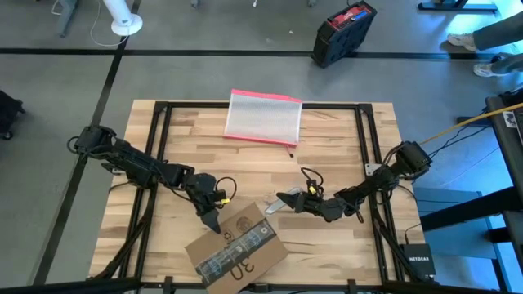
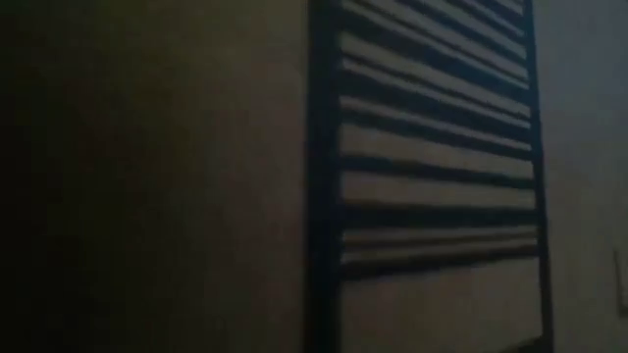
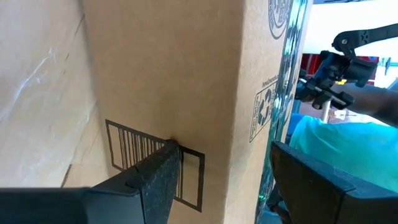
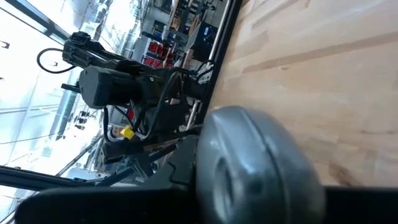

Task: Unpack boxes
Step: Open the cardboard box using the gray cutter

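The left gripper [image 1: 214, 220] sits at the middle of the box's [image 1: 237, 249] upper left side, at the near edge of the table [image 1: 343, 245]. In the left wrist view its fingers [image 3: 155, 180] stand apart and straddle a vertical box edge, one finger against the face bearing a printed barcode, the other off the adjacent taped face; the jaws are released, not clamped. The right gripper [image 1: 282, 200] is held well above the table just right of the box's upper right corner, apart from it. Its fingertips hold a small grey metal tool [image 4: 255, 168], so it is clenched on that tool.

Count: one box, one pouch [image 1: 263, 117], one case [image 1: 343, 34], two arms.

The box is brown corrugated cardboard, lying skewed to the table edges, with a dark tape strip along its top and a printed round stamp. It fills the low view, so it stands right at the near edge. The pouch lies well apart, at the far edge. The case stands on the floor beyond.
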Controlling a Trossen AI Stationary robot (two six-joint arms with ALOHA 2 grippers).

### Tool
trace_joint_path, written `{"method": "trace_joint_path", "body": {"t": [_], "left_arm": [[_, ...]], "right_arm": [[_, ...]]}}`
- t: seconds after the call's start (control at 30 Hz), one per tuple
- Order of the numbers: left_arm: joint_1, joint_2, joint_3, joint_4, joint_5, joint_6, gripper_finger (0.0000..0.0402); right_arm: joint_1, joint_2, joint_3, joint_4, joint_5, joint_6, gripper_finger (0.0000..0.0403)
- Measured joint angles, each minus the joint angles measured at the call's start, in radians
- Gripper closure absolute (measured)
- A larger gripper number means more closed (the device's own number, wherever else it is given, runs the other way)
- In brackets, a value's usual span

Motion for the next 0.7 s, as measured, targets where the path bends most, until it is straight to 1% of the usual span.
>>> {"method": "trace_joint_path", "body": {"t": [0.17,0.43,0.7], "left_arm": [[0.001,0.000,0.002,0.005,0.000,-0.001,0.0163],[0.000,0.001,0.002,0.007,0.000,-0.008,0.0163],[0.000,0.001,0.002,0.028,0.001,-0.009,0.0163]], "right_arm": [[0.028,0.000,0.000,-0.007,-0.010,0.005,0.0338],[0.066,0.000,0.000,-0.011,0.024,0.026,0.0338],[0.130,0.000,0.000,-0.013,0.108,0.055,0.0338]]}}
